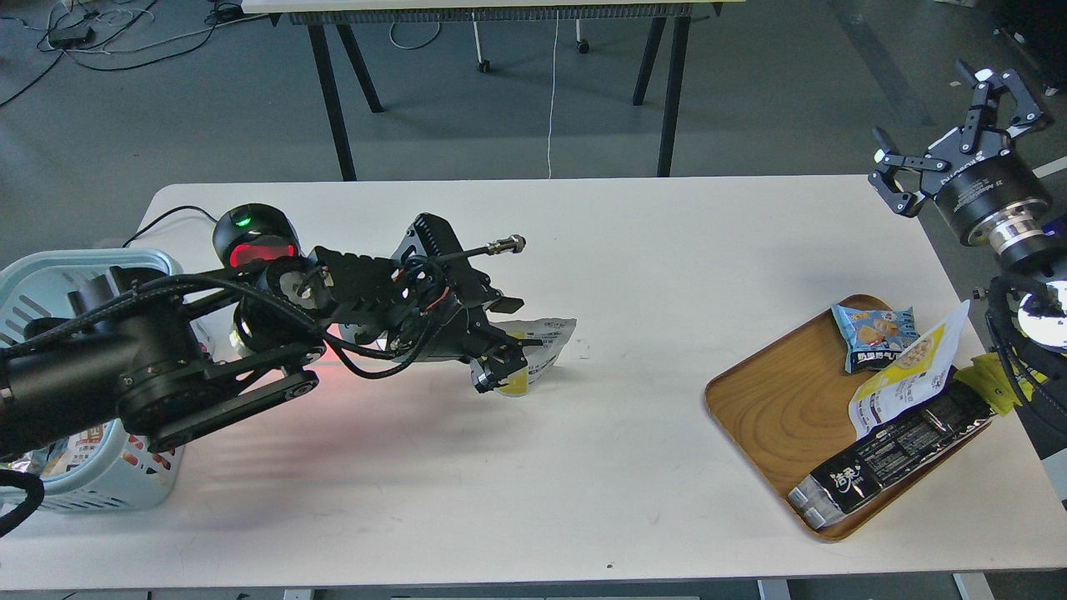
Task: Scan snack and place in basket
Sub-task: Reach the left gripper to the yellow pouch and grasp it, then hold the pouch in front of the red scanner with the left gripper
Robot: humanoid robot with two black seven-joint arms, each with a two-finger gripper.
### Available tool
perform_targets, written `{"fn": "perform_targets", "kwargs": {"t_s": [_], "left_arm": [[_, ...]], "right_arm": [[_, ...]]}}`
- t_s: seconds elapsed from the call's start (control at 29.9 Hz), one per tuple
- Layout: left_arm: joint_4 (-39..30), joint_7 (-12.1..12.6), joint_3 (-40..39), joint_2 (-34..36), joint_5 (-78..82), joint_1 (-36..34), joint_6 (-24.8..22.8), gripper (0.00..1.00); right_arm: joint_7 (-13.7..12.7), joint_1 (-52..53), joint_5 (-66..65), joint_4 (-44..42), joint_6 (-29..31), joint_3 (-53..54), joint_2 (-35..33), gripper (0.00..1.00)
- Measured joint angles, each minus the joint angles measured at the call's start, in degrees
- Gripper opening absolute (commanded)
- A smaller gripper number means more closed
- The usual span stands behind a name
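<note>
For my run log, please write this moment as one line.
left gripper: shut on snack, above table | right gripper: open, raised | basket: far left | scanner: lit

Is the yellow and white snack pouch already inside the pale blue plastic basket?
No, the yellow and white snack pouch is held over the white table in the left tool, right of the pale blue plastic basket.

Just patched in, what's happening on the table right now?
The left tool is shut on the snack, holding it just above the white table a little way out from the scanner, whose window glows red. The basket sits at the table's left edge behind that arm. The right tool hangs open and empty, up beyond the wooden tray, where a blue packet, a white-and-yellow pouch and a black pack lie.
</note>
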Motion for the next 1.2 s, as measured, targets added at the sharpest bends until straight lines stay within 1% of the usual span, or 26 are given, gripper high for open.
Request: {"fn": "perform_targets", "kwargs": {"t_s": [0.1, 0.27, 0.43, 0.53, 0.6, 0.67, 0.73, 0.87, 0.94, 1.07, 1.2], "left_arm": [[0.49, 0.00, 0.04, -0.02, 0.00, 0.05, 0.00, 0.08], [0.74, 0.03, 0.04, 0.06, 0.00, 0.02, 0.00, 0.01], [-0.15, 0.08, -0.32, 0.53, 0.00, -0.14, 0.00, 0.00], [-2.54, -0.03, -1.16, 1.82, -0.01, -0.29, 0.00, 0.00], [-4.87, -0.29, -2.22, 4.35, -0.01, -0.30, 0.00, 0.00], [-7.01, -1.43, -3.79, 7.21, -0.01, -0.29, 0.00, 0.00], [-8.36, -3.40, -5.54, 10.09, -0.01, -0.16, 0.00, 0.00], [-9.03, -8.45, -8.03, 17.13, 0.00, 0.14, 0.00, 0.00], [-9.01, -10.48, -8.30, 20.58, 0.00, 0.20, 0.00, 0.00], [-7.24, -12.17, -8.08, 25.85, 0.00, 0.68, 0.00, 0.00], [-5.28, -12.90, -7.90, 28.67, 0.00, 1.88, 0.00, 0.00]], "right_arm": [[0.00, 0.00, -0.09, 0.12, 0.00, 0.00, 0.02, 0.98], [0.00, -0.08, -0.15, 0.10, 0.00, 0.00, 0.02, 0.98], [0.00, -0.03, -0.15, 0.13, -0.06, 0.04, -0.28, 0.98], [0.00, 0.07, -0.18, 0.15, -0.08, 0.28, -0.59, 0.98], [0.00, 0.08, -0.19, 0.14, -0.08, 0.37, -0.80, 0.98], [0.00, 0.08, -0.20, 0.15, -0.08, 0.41, -1.11, 0.98], [0.00, 0.08, -0.20, 0.14, -0.06, 0.44, -1.51, 0.98], [0.00, 0.09, -0.21, 0.14, -0.02, 0.85, -1.97, 0.98], [0.00, 0.08, -0.21, 0.15, -0.01, 1.05, -1.99, 0.98], [0.00, 0.09, -0.21, 0.15, 0.00, 1.22, -1.99, 0.98], [0.00, 0.17, -0.21, 0.22, 0.00, 1.23, -2.00, 0.98]]}}
